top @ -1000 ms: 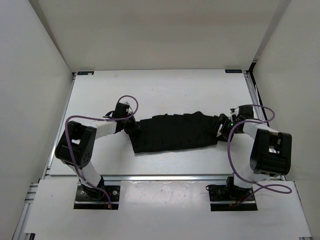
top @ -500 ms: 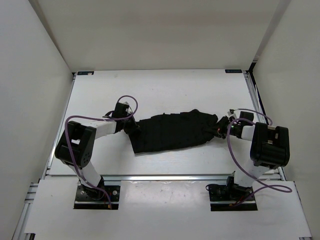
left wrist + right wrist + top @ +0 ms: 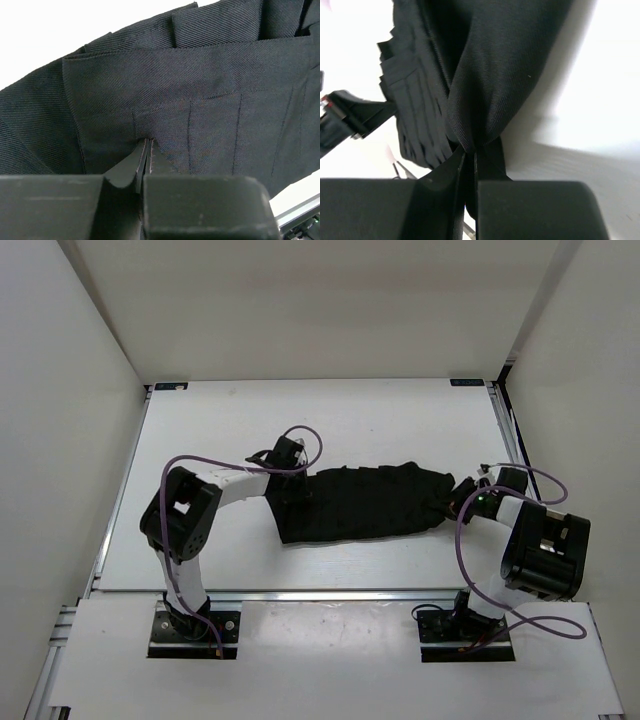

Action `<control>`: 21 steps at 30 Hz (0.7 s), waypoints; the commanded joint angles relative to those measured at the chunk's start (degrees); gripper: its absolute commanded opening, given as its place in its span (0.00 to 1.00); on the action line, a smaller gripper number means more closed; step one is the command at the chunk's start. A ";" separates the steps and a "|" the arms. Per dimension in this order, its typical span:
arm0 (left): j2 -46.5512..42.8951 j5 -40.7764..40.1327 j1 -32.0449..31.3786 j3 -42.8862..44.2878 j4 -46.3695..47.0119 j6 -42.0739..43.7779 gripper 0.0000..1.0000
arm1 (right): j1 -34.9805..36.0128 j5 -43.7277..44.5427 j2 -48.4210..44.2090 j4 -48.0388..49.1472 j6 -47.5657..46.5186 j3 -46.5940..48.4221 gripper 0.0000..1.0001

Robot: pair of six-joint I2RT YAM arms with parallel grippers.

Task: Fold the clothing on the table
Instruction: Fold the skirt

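Matte black twill clothing (image 3: pixel 365 503), pleated, bunched lengthwise on smooth white table (image 3: pixel 330 420); left gripper (image 3: pixel 145 150), right gripper (image 3: pixel 470 152) each clamp an end

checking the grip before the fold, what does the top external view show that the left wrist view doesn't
Only the top external view shows the whole clothing lying as a long strip across the table, with the right tool at its right end. Only the left wrist view shows close detail: twill weave, stitched pleat lines, layered edges, and cloth pinched between the shut fingers. Both show the left tool shut on the left end of the black clothing.
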 commanded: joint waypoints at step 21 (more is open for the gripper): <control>-0.40 -7.03 7.18 -5.30 -9.59 0.76 0.00 | -1.23 9.65 -2.85 -7.84 -2.27 2.30 0.00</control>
